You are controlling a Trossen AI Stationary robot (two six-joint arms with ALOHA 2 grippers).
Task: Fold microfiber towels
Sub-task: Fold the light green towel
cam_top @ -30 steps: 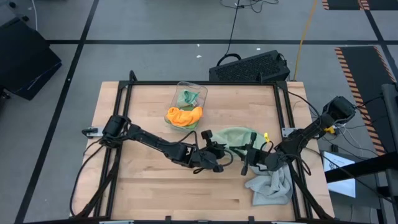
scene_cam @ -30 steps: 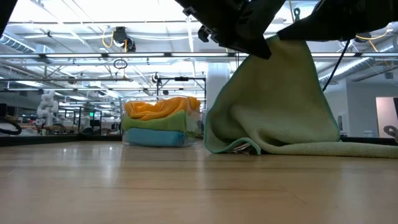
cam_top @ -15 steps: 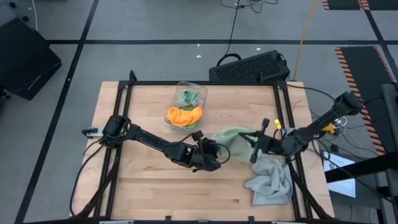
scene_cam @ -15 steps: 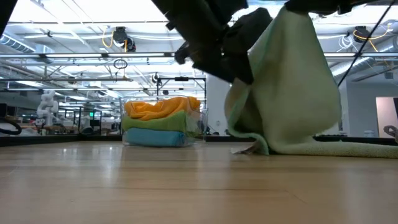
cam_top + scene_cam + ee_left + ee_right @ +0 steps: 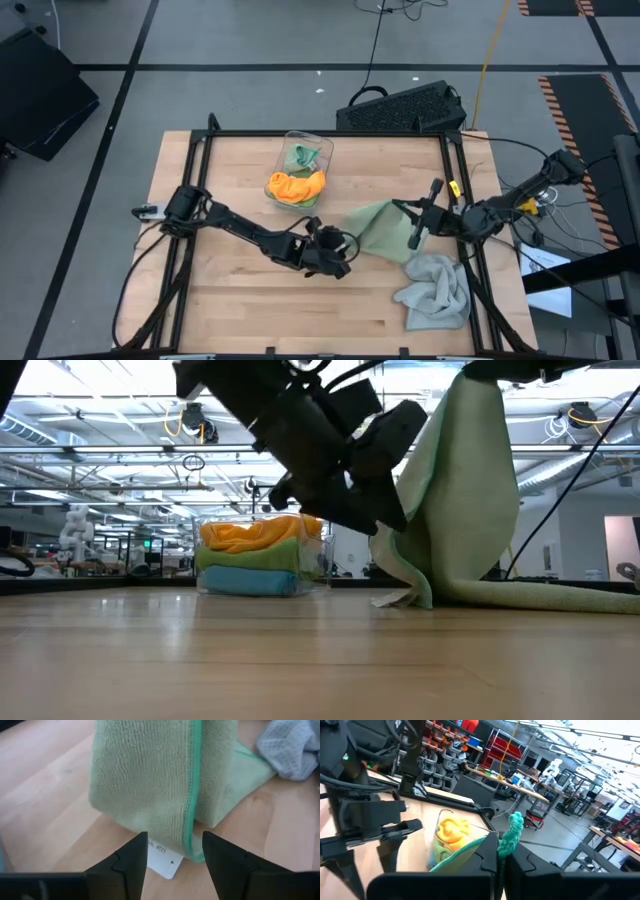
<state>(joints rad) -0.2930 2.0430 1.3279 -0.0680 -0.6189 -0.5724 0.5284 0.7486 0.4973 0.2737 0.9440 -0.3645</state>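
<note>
A sage green microfiber towel hangs from my right gripper, which is shut on it near the table's right side. Its lower part rests on the wood, with a white label lying under its fold. My left gripper stands open just left of the towel, its fingers on either side of the label and clear of the cloth. A crumpled light grey towel lies near the front right. My right gripper pinches the sage towel's bright green hemmed edge at its top, between its two shut fingers. The fingers come roughly level from the table's right side. The towel hangs slack below them, and its lower end trails on the table.
A clear plastic bin at the far middle holds orange, green and blue towels. A dark keyboard-like object sits beyond the far edge. Bare wood lies at the left and front of the table.
My left gripper has opened and let go of the sage towel, drawing back a little toward the table's left. My right gripper has gone up and toward the far right with its edge, so the towel now hangs from that one hold and its left side has dropped.
</note>
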